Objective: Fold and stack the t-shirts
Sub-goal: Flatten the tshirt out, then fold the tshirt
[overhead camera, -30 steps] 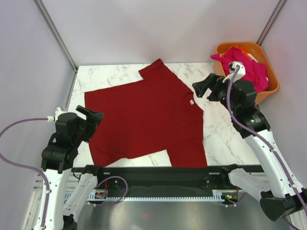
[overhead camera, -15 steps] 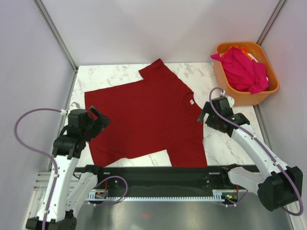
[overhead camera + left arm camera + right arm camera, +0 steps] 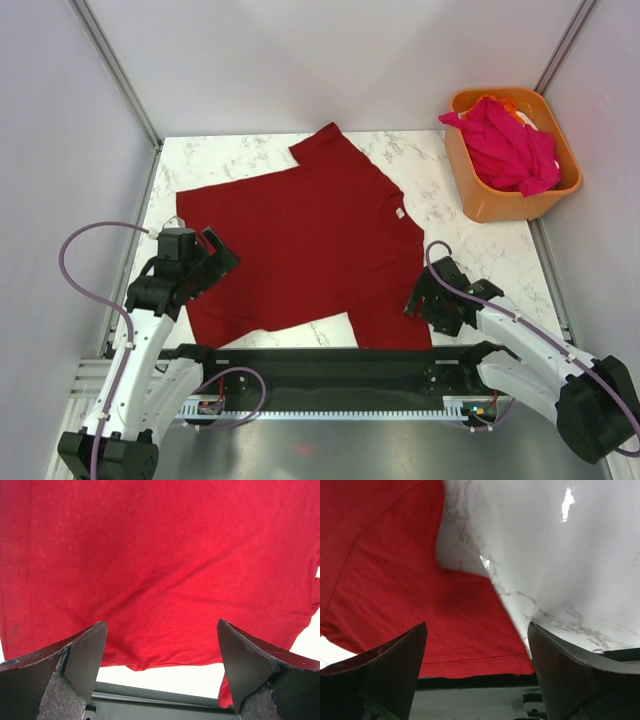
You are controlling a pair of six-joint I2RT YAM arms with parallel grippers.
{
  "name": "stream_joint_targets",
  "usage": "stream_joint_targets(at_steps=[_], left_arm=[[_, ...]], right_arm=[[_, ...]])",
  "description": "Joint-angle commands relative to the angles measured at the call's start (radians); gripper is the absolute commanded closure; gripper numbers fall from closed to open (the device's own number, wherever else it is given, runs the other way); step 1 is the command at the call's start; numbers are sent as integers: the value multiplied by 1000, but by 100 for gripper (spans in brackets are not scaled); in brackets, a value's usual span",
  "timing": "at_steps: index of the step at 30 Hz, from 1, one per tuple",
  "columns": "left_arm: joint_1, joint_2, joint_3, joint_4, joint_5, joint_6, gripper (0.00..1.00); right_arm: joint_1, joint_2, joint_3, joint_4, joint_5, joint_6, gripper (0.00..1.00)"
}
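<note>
A dark crimson t-shirt lies spread flat on the marble table, its white neck label toward the right. My left gripper hangs open over the shirt's near left edge. In the left wrist view the shirt fills the frame, its hem between the open fingers of the left gripper. My right gripper is open at the near right sleeve. The right wrist view shows the sleeve hem below the open right gripper. A magenta t-shirt sits crumpled in the tub.
An orange plastic tub stands at the far right corner of the table. Bare marble shows to the right of the shirt. A black rail runs along the near edge, just below the shirt. Grey walls enclose the table.
The right arm swung from beside the tub down to the shirt's near right sleeve corner. The left gripper moved right and slightly back over the shirt's left edge.
</note>
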Motion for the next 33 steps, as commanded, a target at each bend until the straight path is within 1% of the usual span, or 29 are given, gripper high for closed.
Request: stream_joint_targets(at_steps=[1, 5, 7, 8, 10, 11, 13, 14, 15, 16, 18, 19, 20, 21, 22, 23, 24, 26, 27, 28, 29, 31, 32, 33], left_arm=[[4, -3, -9, 47, 18, 22, 1], [6, 2, -8, 49, 4, 20, 1], [4, 2, -9, 49, 4, 20, 1], [4, 2, -9, 47, 1, 18, 1], [4, -3, -14, 47, -2, 9, 2], [4, -1, -14, 49, -7, 6, 1], [4, 0, -17, 47, -11, -1, 2], [6, 2, -15, 44, -13, -3, 2], [4, 3, -11, 40, -16, -8, 2], [4, 6, -8, 32, -17, -14, 2], [6, 11, 0, -31, -23, -55, 2], [4, 13, 9, -69, -27, -76, 2], [4, 11, 9, -116, -13, -99, 2], [4, 8, 5, -131, 5, -138, 2], [6, 3, -9, -138, 22, -159, 2], [4, -9, -18, -143, 44, -181, 2], [6, -10, -27, -142, 52, -217, 2], [4, -4, -40, -143, 52, -228, 2], [4, 2, -41, -145, 73, -230, 2], [4, 3, -41, -145, 78, -230, 2], [4, 5, -43, -145, 85, -230, 2], [7, 11, -37, -152, 90, -229, 2], [7, 11, -34, -157, 88, -227, 2], [6, 13, -22, -163, 85, -228, 2]], right_arm=[[55, 11, -80, 6, -54, 92, 10], [154, -8, -79, -11, -75, 142, 17], [191, -25, -82, -21, -69, 175, 25], [217, -43, -83, -21, -66, 183, 37], [230, -52, -82, -19, -63, 188, 58], [231, -52, -79, -19, -63, 182, 80], [233, -52, -47, -21, -26, 172, 96], [233, -57, -25, -27, -14, 159, 100], [233, -55, 1, -30, 30, 149, 100], [233, -51, 75, -33, 57, 133, 100], [231, 0, 181, -34, 122, 78, 100], [230, 30, 299, -34, 176, 61, 100], [231, 102, 362, -27, 205, 42, 100], [227, 142, 424, -27, 231, 25, 100], [218, 184, 534, -19, 248, -8, 100], [207, 254, 577, 19, 256, -30, 100], [169, 285, 613, 44, 249, -47, 100], [98, 361, 688, 131, 191, -87, 100], [81, 394, 714, 150, 181, -96, 100], [66, 429, 777, 163, 174, -122, 100], [40, 508, 811, 174, 163, -134, 100], [23, 589, 902, 186, 158, -153, 100], [6, 669, 930, 197, 132, -165, 100], [1, 707, 955, 203, 127, -168, 100]])
